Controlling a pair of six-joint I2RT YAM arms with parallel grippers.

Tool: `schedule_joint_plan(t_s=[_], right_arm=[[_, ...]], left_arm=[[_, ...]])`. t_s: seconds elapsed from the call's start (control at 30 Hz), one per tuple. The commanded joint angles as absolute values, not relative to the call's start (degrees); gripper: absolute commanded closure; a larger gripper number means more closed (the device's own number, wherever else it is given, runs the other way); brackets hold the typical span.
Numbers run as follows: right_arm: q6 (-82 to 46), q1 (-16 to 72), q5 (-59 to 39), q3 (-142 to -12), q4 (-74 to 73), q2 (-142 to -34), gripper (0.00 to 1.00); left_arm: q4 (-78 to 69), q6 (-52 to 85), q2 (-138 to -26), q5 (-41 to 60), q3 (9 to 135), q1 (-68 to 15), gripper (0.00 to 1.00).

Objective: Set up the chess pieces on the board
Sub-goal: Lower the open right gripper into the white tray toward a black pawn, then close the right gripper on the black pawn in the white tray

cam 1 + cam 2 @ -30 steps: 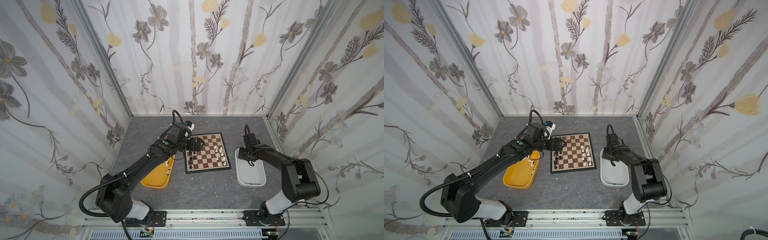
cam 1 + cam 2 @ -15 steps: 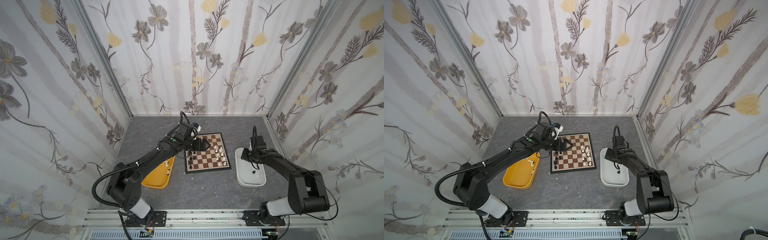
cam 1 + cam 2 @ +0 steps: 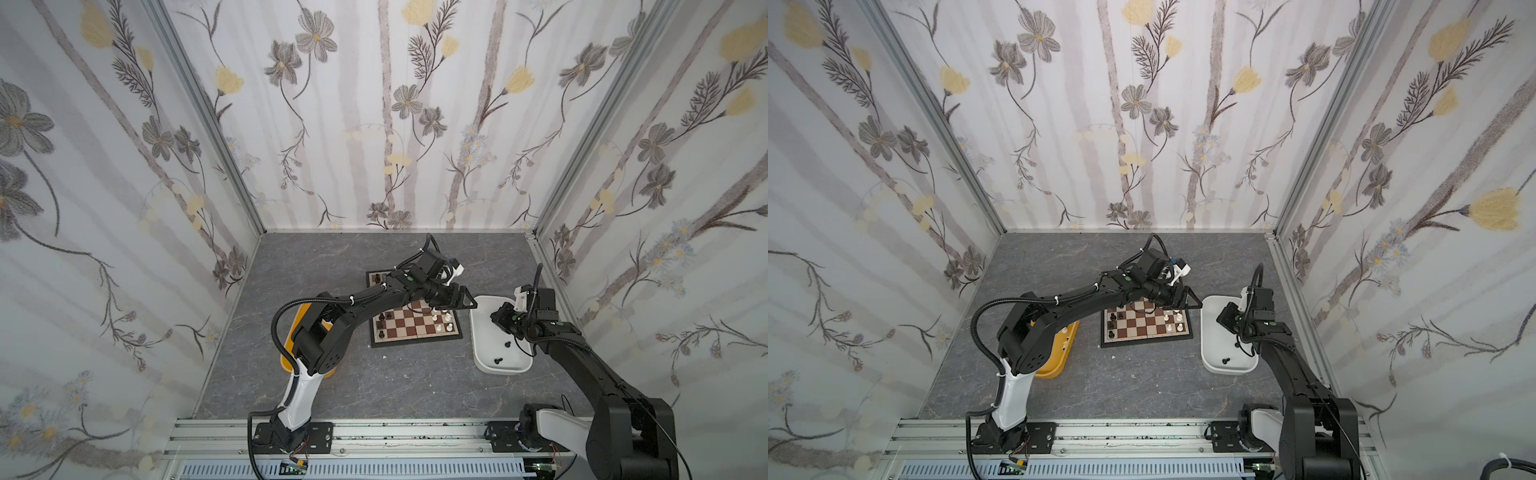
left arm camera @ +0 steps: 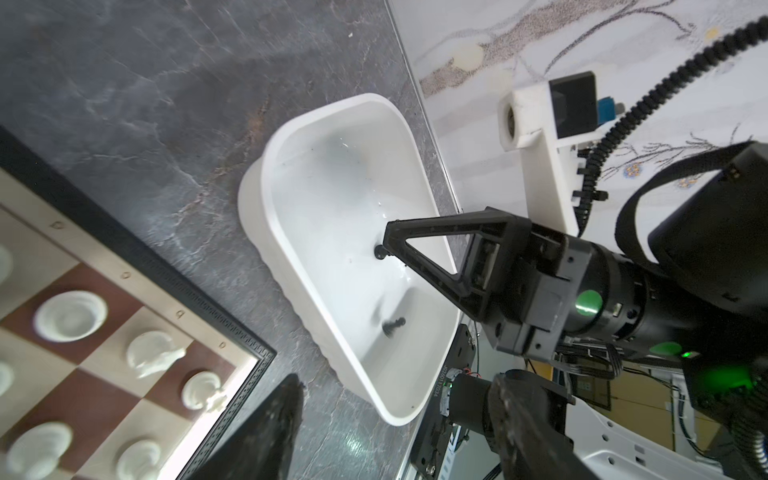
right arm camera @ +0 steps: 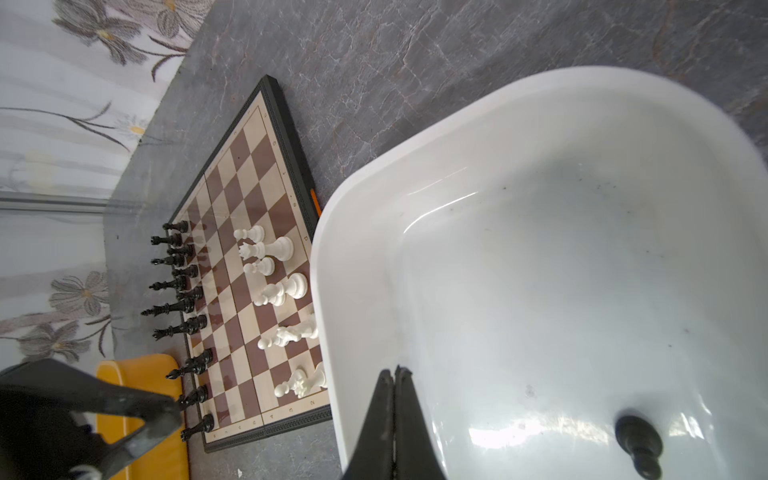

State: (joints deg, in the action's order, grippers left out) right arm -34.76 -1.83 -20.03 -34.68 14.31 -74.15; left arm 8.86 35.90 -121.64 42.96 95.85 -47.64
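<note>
I have the left gripper [image 3: 468, 302] reached right across the board [image 3: 409, 331], with its tips out past the board's edge and just short of the white tub [image 3: 484, 351]. In its wrist view its fingers [image 4: 286, 415] stand well apart. Between them I see no piece held, so that hand is wide and empty. The board lies beneath and behind its wrist.

The right gripper [image 3: 497, 321] hangs over the white tub, facing the left one, the two near each other but apart. In its own wrist view its jaws are pressed flat together, and I see no piece pinched between them. Below it two black pieces [image 3: 506, 344] lie on the tub floor, on the side toward its arm's base. From the left wrist, one black piece [image 4: 379, 252] sits right by the right gripper's fingertip; I cannot tell whether they touch.

Of the chess pieces [image 5: 270, 249] on the board, the black men [image 5: 178, 286] stand in a line along the edge farthest from the right gripper. The white men [image 5: 291, 286] stand on the squares nearest it, just beside the tub wall.

The yellow tub [image 3: 1059, 361] lies on the far side of the board from both grippers, under the left arm's elbow, with a few white pieces [image 3: 1064, 331] showing in it.
</note>
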Motion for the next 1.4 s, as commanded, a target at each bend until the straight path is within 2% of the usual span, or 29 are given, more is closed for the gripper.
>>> schedule_joint_plan(t_s=[0.0, 0.1, 0.37, 0.43, 0.77, 0.87, 1.17, 1.37], right_arm=[[-34.7, -2.9, -19.2, -34.4, 13.5, -72.9, 0.94], [-32.9, -3.4, -15.6, -34.8, 16.0, -72.9, 0.87], [-32.8, -3.4, -2.4, -35.4, 22.7, -70.5, 0.42], [-31.9, -3.4, -0.7, -35.3, 23.5, -70.7, 0.38], [-29.9, 0.4, 2.4, -34.9, 23.0, -78.7, 0.49], [-30.2, 1.5, 3.3, -35.0, 23.0, -80.8, 0.58], [-31.0, 2.1, 5.2, -34.5, 21.8, -83.0, 0.63], [-30.9, 2.3, 4.7, -34.5, 21.0, -84.5, 0.75]], left_arm=[[5.8, 39.8, -123.9, 46.5, 97.8, -47.8, 0.31], [6.1, 39.2, -123.3, 46.7, 97.8, -47.6, 0.31], [10.5, 35.3, -119.6, 44.8, 95.9, -47.6, 0.29], [11.3, 34.3, -118.5, 44.1, 94.9, -47.6, 0.28], [13.3, 31.9, -115.8, 42.2, 93.3, -47.4, 0.27], [13.3, 31.7, -115.2, 41.9, 92.9, -47.3, 0.27], [12.8, 31.9, -113.9, 41.5, 92.0, -47.0, 0.27], [12.6, 32.1, -113.3, 41.1, 91.7, -46.5, 0.27]])
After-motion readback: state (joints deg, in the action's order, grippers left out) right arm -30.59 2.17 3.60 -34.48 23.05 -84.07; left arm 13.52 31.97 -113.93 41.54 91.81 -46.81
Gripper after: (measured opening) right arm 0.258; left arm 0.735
